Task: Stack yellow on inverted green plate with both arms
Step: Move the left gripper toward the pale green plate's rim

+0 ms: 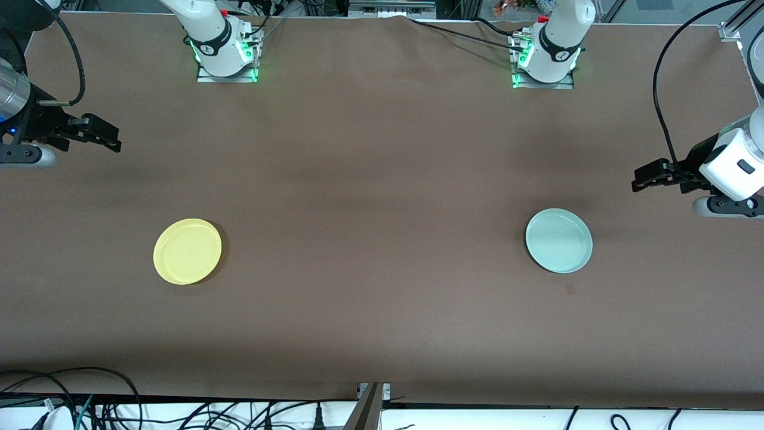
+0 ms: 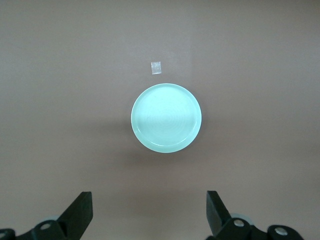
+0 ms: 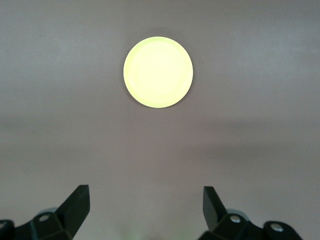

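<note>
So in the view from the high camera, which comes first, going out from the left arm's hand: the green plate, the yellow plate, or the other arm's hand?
1. The green plate, on the table just below the left hand, at the left arm's end.
2. The yellow plate, right across the table at the right arm's end.
3. The right hand, open like the left one, up over the table's edge at that same end, farthest of all.

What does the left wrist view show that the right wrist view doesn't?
Only the left wrist view shows the green plate, rim up on the table, with a small pale square mark beside it, plus the open left gripper. Only the right wrist view shows the yellow plate, also rim up, and the open right gripper. Both share the brown table, one plate lying apart from spread, empty fingers.
</note>
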Robot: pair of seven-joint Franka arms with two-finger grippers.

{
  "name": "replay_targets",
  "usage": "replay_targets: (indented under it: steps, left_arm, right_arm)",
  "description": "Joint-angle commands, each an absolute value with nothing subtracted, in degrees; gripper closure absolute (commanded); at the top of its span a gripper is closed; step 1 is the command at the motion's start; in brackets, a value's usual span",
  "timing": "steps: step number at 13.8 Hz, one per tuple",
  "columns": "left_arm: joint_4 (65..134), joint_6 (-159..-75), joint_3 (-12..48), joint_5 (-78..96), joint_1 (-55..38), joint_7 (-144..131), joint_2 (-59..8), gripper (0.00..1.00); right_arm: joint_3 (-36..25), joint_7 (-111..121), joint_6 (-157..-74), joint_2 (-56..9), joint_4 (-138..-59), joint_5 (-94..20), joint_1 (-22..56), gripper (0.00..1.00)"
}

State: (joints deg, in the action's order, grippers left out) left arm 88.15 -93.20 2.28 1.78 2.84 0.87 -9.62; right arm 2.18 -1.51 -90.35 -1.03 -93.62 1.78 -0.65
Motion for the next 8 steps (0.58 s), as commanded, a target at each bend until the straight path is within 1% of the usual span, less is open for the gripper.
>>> replay_targets:
  steps: [1, 4, 8]
  left_arm:
    - [86.13, -91.24, 2.46, 0.44, 2.81, 0.79, -10.55, 0.00]
    - [84.03, -90.09, 2.55, 0.44, 2.72, 0.79, -11.24, 0.00]
    - [84.02, -89.56, 2.55, 1.05, 2.81, 0.88, -12.65, 0.00]
  right_arm:
    - [2.37, -1.76, -90.00, 0.26, -94.75, 1.05, -1.23, 0.00]
    - [2.37, -1.93, -90.00, 0.26, -94.75, 1.05, -1.23, 0.00]
    - [2.37, -1.93, -89.65, 0.26, -94.75, 1.05, -1.23, 0.00]
